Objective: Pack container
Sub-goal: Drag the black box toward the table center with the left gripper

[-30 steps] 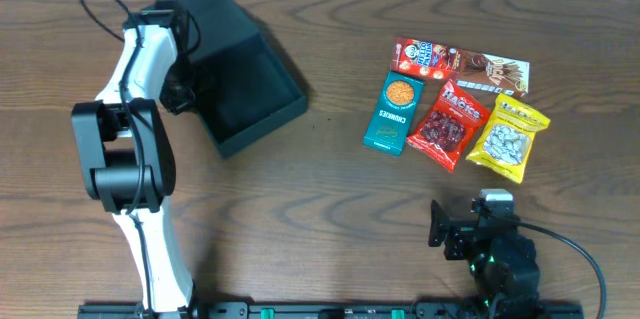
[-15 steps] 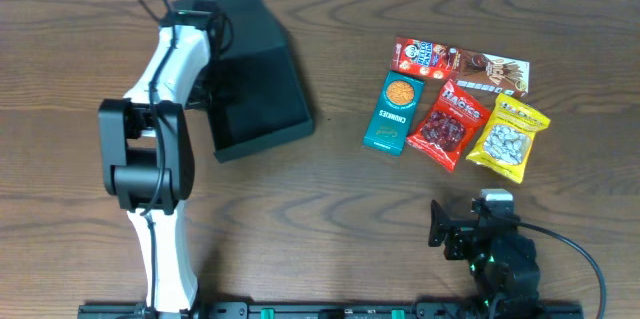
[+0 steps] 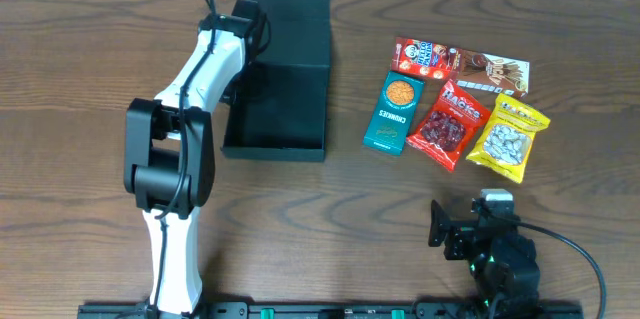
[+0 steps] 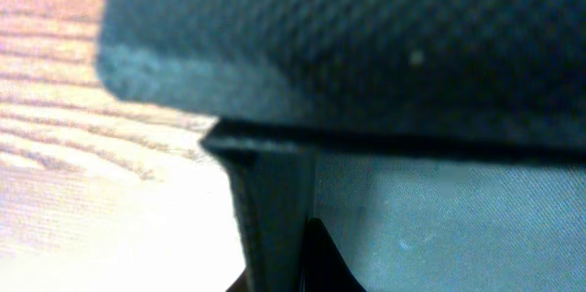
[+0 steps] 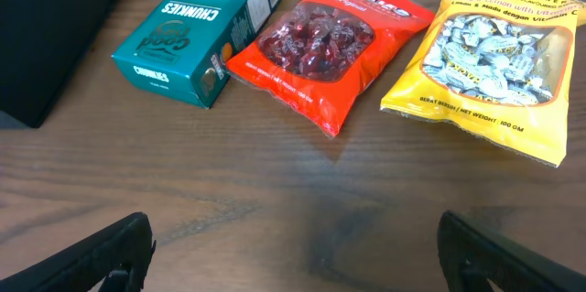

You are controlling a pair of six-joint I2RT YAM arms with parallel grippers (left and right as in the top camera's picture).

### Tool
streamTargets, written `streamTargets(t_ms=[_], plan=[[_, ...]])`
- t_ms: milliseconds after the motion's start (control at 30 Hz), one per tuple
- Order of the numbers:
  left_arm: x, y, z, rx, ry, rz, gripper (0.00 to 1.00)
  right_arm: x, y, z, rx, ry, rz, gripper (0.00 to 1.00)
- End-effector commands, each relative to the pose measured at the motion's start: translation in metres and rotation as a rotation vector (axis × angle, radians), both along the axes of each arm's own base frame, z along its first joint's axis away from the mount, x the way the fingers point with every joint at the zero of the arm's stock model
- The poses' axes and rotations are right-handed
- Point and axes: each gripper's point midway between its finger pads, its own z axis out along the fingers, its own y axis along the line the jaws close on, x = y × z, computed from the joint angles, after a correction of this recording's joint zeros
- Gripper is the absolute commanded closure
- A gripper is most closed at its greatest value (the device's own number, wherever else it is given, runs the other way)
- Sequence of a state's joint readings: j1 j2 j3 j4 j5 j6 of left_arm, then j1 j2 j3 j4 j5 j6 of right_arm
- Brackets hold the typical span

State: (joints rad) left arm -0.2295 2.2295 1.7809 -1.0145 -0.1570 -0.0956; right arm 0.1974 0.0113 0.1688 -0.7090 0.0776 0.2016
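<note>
The container [image 3: 290,99] sits in the upper middle of the overhead view, a bit left of center. It is open, and its lid flap lies flat toward the top edge. Nothing is inside it yet.

The left gripper [image 3: 240,47] is at the box's left wall, near the top left corner. It is closed tight, and it looks like it is pinching that thin wall. The left wrist view is too close and blurry to be sure. The wall is only cardboard, so a hard pinch could bend it. If the arm pulls or lifts from that one side, the box could tip, spin or slip free.

Just right of the box lies a teal snack box [image 3: 393,111], then a red packet [image 3: 447,124] and a yellow packet [image 3: 508,137]. A flat red box [image 3: 455,62] lies above them. A push to the right could knock the container into the teal one.

The right gripper [image 5: 293,246] is wide open and holds nothing. It waits low over the surface [image 3: 330,219] at the lower right. The shiny packets may slide away when it grabs them.
</note>
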Motion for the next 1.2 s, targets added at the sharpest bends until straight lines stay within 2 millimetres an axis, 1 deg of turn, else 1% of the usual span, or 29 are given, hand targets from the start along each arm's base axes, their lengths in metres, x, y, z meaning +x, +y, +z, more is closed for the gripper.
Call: streamTargets(t_ms=[0, 67, 200, 400, 533, 733, 1167], plan=[[0.000, -0.006, -0.008, 0.055, 0.007, -0.057, 0.94, 0.000, -0.001, -0.003, 0.008, 0.005, -0.013, 0.01], [0.000, -0.011, -0.008, 0.054, 0.001, -0.047, 0.94, 0.000, -0.001, -0.003, 0.008, 0.005, -0.013, 0.01], [-0.002, -0.020, -0.008, 0.045, -0.025, 0.041, 0.94, 0.000, -0.001, -0.003, 0.008, 0.005, -0.013, 0.01], [-0.005, -0.028, -0.010, -0.002, -0.040, 0.176, 0.94, 0.000, -0.001, -0.003, 0.008, 0.005, -0.013, 0.01], [-0.006, -0.031, -0.010, -0.021, -0.041, 0.224, 0.94, 0.000, -0.001, -0.003, 0.008, 0.005, -0.013, 0.01], [-0.006, -0.031, -0.010, -0.016, -0.041, 0.211, 0.94, 0.000, -0.001, -0.003, 0.008, 0.005, -0.013, 0.01], [-0.002, -0.032, -0.010, -0.009, -0.023, 0.036, 0.94, 0.000, -0.001, -0.003, 0.008, 0.005, -0.013, 0.01]])
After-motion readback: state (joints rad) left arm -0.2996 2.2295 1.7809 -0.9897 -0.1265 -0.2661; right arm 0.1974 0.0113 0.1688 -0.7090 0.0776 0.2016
